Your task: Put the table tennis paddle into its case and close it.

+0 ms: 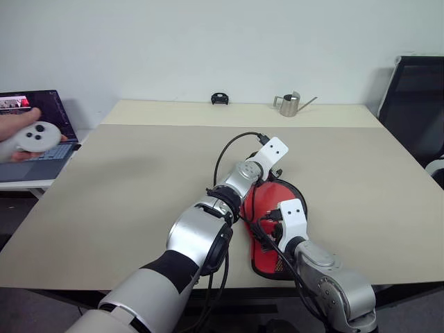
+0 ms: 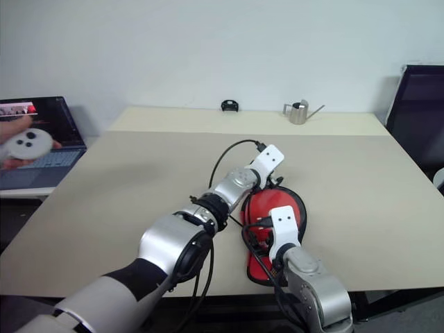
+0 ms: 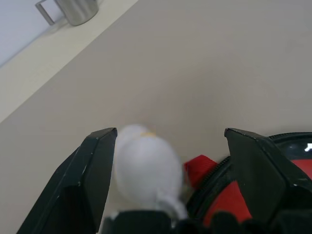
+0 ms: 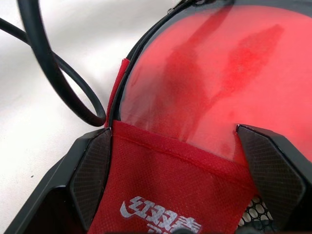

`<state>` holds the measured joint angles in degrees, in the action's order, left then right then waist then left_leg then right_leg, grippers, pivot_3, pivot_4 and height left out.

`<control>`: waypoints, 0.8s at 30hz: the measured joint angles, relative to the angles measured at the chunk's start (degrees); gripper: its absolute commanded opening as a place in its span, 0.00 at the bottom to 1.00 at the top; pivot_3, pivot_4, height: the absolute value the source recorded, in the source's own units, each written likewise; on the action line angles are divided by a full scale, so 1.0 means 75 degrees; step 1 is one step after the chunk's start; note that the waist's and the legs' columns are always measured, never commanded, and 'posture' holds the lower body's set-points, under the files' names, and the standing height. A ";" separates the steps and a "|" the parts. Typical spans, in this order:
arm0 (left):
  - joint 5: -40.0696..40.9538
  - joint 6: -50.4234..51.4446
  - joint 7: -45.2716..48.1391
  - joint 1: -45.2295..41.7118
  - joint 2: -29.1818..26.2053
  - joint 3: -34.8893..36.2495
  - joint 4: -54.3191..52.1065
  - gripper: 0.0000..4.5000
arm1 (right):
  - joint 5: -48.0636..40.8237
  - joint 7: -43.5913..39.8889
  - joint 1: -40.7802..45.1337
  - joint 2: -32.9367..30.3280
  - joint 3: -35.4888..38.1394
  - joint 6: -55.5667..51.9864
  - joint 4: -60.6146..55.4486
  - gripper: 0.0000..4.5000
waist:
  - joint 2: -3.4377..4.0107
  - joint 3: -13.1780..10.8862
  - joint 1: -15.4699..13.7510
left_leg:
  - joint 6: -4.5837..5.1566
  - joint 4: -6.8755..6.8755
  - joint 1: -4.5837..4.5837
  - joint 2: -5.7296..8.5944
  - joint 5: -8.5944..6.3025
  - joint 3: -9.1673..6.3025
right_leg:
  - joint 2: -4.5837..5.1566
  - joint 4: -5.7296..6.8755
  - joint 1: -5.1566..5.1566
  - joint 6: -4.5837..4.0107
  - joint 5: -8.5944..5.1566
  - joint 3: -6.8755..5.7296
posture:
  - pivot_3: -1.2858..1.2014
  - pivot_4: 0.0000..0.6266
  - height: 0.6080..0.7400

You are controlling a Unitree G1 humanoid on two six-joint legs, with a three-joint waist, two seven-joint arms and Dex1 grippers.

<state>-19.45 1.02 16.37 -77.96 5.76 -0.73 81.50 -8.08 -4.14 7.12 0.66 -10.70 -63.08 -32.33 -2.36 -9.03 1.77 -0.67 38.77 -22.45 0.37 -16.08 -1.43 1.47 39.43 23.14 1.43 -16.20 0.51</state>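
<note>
Paddle case (image 1: pixel 277 232) lies near your table's (image 1: pixel 139 180) front edge, red panel up, seemingly with the bat inside behind a clear window; whether the zipper is fully shut, you cannot tell. Your left gripper (image 3: pixel 170 146) stands open at its far end, your right gripper (image 4: pixel 178 146) open above it. Beyond: a laptop (image 1: pixel 31 132), a small metal can (image 1: pixel 288 104), a white wall (image 1: pixel 208 41).

The case (image 4: pixel 170 195) is laid flat near the table's front edge, its round end turned toward the far side. A red fabric panel with white print and a patch of black mesh are seen on top. The table tennis paddle (image 4: pixel 234 78) is seen as a red face behind a clear window, bordered by the black zipper rim.
</note>
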 measured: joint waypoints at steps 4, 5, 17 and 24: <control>0.0140 -0.0040 0.0310 0.0000 -0.0236 0.0142 -0.0019 0.87 | -0.0025 -0.0195 0.0307 -0.0047 0.0025 0.0083 0.0392 1.00 | 0.0001 0.0002 0.0034 | 0.0000 -0.0001 0.0036 -0.0004 0.0000 0.0015 | -0.0013 0.0014 -0.0011 0.0002 0.0000 0.0010 | 0.52 0.24 1.00; 0.0163 -0.0054 0.0397 0.0000 -0.0336 0.0158 -0.0028 0.87 | -0.0034 -0.0246 0.0377 -0.0072 0.0042 0.0113 0.0489 1.00 | 0.0001 0.0001 0.0047 | 0.0000 -0.0003 0.0054 -0.0005 0.0000 0.0017 | -0.0015 0.0017 -0.0020 0.0004 -0.0001 0.0016 | 0.52 0.24 1.00; 0.1517 -0.1007 0.3024 0.0643 -0.2473 0.0922 -0.0900 0.87 | -0.0375 -0.1118 0.1139 -0.0812 0.0645 0.0740 0.1677 1.00 | 0.0007 0.0001 0.0027 | -0.0001 -0.0007 0.0126 -0.0019 -0.0001 0.0005 | -0.0017 -0.0021 -0.0121 -0.0002 0.0002 0.0011 | 0.52 0.24 1.00; 0.2786 -0.0076 0.4649 0.3392 -0.3616 0.1075 -0.4513 0.87 | -0.0698 -0.1772 0.1369 -0.1727 0.1257 0.1035 0.2163 1.00 | 0.0012 0.0000 -0.0036 | -0.0001 -0.0010 0.0084 -0.0014 -0.0003 -0.0015 | 0.0039 -0.0062 -0.0112 -0.0006 0.0004 -0.0012 | 0.52 0.24 1.00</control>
<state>1.44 0.45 51.24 -52.52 -21.36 7.33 47.65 -13.31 -17.43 17.39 -12.30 -1.27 -55.32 -16.11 -2.27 -9.03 1.50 -0.68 38.69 -21.82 0.26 -16.11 -1.54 1.76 38.97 22.30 1.39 -16.17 0.42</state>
